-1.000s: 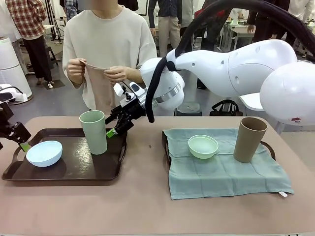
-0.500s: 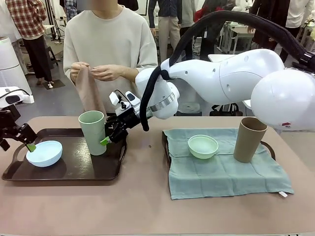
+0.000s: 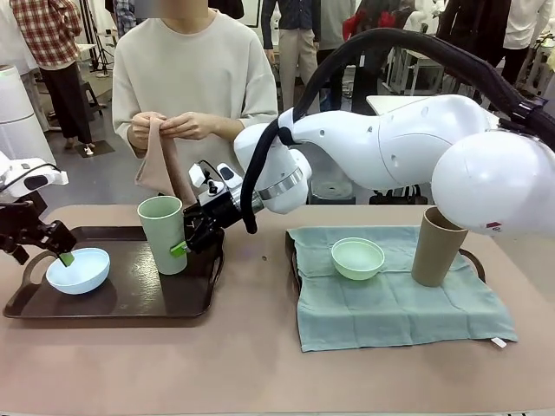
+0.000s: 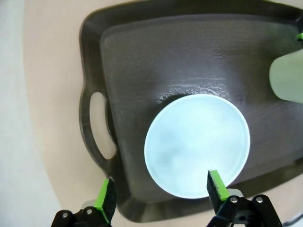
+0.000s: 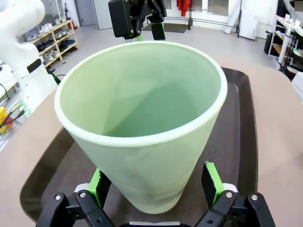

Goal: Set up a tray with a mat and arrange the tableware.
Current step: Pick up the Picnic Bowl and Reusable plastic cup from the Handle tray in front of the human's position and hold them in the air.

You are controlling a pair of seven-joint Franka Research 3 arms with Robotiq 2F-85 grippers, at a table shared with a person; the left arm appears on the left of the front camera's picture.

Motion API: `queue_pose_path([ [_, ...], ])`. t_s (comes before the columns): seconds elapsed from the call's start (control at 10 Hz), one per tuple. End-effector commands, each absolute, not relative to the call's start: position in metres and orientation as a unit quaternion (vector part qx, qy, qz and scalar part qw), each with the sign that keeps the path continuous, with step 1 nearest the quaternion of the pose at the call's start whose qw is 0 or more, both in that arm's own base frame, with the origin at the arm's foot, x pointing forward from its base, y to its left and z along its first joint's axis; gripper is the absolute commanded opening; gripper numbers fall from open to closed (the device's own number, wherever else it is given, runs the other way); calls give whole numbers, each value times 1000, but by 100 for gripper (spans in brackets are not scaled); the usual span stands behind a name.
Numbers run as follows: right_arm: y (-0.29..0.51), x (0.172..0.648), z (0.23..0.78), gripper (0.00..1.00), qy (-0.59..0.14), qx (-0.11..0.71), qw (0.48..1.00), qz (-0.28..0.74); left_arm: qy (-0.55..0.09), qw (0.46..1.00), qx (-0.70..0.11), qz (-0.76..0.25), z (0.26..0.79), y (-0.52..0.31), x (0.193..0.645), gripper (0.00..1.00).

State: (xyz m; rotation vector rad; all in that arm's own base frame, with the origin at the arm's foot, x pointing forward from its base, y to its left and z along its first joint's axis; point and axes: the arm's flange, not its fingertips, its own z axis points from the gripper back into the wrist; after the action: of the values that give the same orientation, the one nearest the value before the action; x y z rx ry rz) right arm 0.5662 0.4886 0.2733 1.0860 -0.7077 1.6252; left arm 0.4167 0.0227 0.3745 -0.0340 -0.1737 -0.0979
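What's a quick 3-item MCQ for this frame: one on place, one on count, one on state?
1. The pale blue bowl sits: A) on the bare dark tray B) on the green mat C) inside the tan cup
2. Pieces on the green mat: A) one B) two C) four
3. The right tool is: A) open, straddling the pale green cup B) shut on it, lifted C) shut, off the tray
Key: 1A, tray walls ring it; 2B, mint bowl and tan cup; 3A, pads flank the standing cup.
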Motion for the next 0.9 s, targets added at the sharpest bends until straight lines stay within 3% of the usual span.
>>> queue_pose_path([
  [0.0,494,569,269,100,-310,454,512,660,-90,995,-14,-35,363,24,423,100],
  [0.6,496,574,267,100,-306,470,523,642,-54,997,-62,9,346,30,443,100],
  [0.7,496,573,266,54,-305,470,511,652,-53,996,-69,12,344,30,445,55],
  [0.8,495,572,266,41,-303,473,510,651,-49,996,-73,14,344,29,444,50],
])
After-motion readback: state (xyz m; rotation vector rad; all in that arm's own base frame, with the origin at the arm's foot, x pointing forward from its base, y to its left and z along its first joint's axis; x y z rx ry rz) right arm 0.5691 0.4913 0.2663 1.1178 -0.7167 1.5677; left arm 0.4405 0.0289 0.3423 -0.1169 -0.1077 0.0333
